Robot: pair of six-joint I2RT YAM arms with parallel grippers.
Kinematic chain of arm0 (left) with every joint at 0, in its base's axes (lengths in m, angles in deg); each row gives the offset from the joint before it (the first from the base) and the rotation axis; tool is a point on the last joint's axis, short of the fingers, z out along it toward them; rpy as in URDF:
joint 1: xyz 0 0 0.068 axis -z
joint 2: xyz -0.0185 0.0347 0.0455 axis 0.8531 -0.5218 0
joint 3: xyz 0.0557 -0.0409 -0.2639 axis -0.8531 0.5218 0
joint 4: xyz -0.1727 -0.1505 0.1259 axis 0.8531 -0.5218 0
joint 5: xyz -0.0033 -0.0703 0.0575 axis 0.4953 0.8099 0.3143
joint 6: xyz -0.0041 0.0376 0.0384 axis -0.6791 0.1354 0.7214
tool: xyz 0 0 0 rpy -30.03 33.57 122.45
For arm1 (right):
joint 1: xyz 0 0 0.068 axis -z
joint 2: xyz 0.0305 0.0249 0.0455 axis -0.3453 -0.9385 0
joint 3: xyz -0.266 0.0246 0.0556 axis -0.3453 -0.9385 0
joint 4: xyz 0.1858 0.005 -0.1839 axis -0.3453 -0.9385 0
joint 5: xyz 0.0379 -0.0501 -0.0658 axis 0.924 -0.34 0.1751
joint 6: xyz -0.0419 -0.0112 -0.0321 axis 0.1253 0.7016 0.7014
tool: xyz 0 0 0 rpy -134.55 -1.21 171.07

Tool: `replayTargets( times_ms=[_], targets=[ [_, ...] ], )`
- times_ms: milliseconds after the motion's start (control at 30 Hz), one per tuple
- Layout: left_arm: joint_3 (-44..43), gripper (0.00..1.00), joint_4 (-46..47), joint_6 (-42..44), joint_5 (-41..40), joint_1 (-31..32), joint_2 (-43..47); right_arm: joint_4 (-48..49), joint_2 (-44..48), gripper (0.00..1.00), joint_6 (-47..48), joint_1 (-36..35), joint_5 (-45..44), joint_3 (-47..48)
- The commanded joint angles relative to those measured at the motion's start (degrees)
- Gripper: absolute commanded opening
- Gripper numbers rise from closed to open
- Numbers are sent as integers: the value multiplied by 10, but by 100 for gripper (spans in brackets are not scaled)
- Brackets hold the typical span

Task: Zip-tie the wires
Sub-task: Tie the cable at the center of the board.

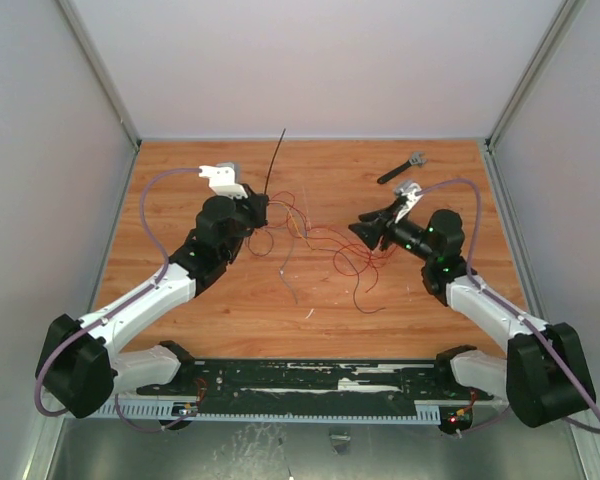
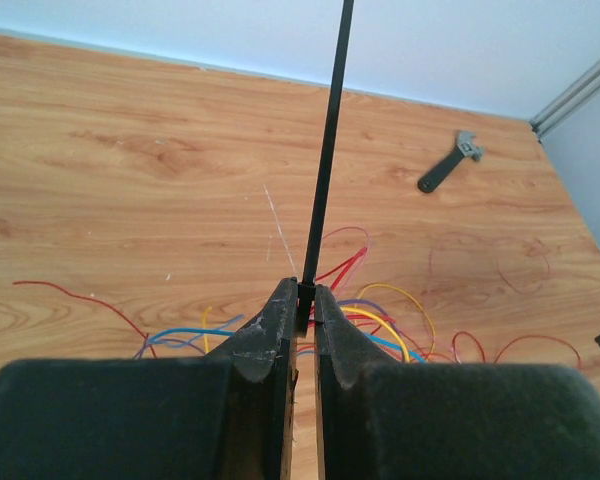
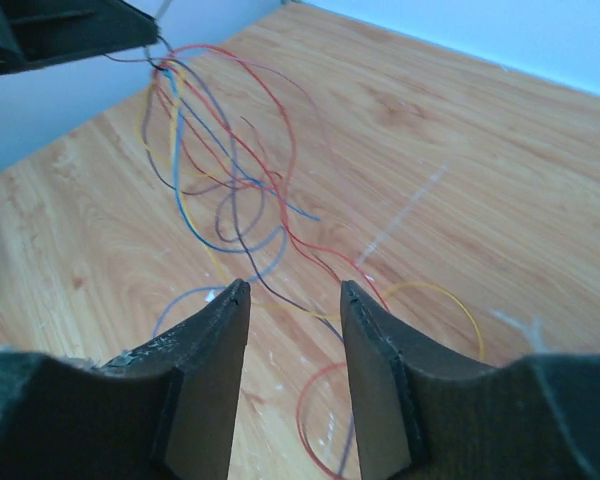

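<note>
The wires [image 1: 320, 245] lie as a loose tangle of thin red, blue, yellow and dark strands in the middle of the wooden table. My left gripper [image 1: 263, 210] is shut on the head end of the zip tie [image 1: 275, 160]. The thin black strip sticks straight out past the fingertips toward the back wall. In the left wrist view the zip tie [image 2: 325, 170] rises from between the closed fingers [image 2: 280, 320], with the wires [image 2: 380, 310] just beyond. My right gripper [image 3: 295, 290] stands open over the wires [image 3: 230, 170] with nothing between its fingers. Several strands rise toward the left gripper [image 3: 70, 30].
A short black tool with a grey head [image 1: 400, 168] lies at the back right of the table, also seen in the left wrist view [image 2: 450, 162]. Grey walls enclose the table [image 1: 180, 290] on three sides. A black cable tray [image 1: 310, 385] runs along the near edge.
</note>
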Motion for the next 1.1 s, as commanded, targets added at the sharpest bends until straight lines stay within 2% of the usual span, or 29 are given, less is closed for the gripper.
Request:
replayTargets(
  times_ms=[0, 100, 233, 600, 867, 1067],
  targets=[
    [-17, 0, 8, -14, 11, -4, -6, 112, -28, 41, 14, -59, -34, -10],
    [-19, 0, 8, -29, 25, -4, -9, 189, -49, 38, 73, -130, -78, -32],
    [-28, 0, 1, -49, 43, -4, -20, 396, -97, 40, 136, -197, -160, -95],
    [-33, 0, -14, -79, 49, -4, -21, 712, -316, 39, 279, -332, -314, -63],
    [-33, 0, -14, -99, 66, -4, -36, 774, -393, 27, 395, -394, -401, -28],
    [-33, 0, -14, -97, 65, -4, -38, 775, -381, 31, 431, -396, -453, -33]
  ],
)
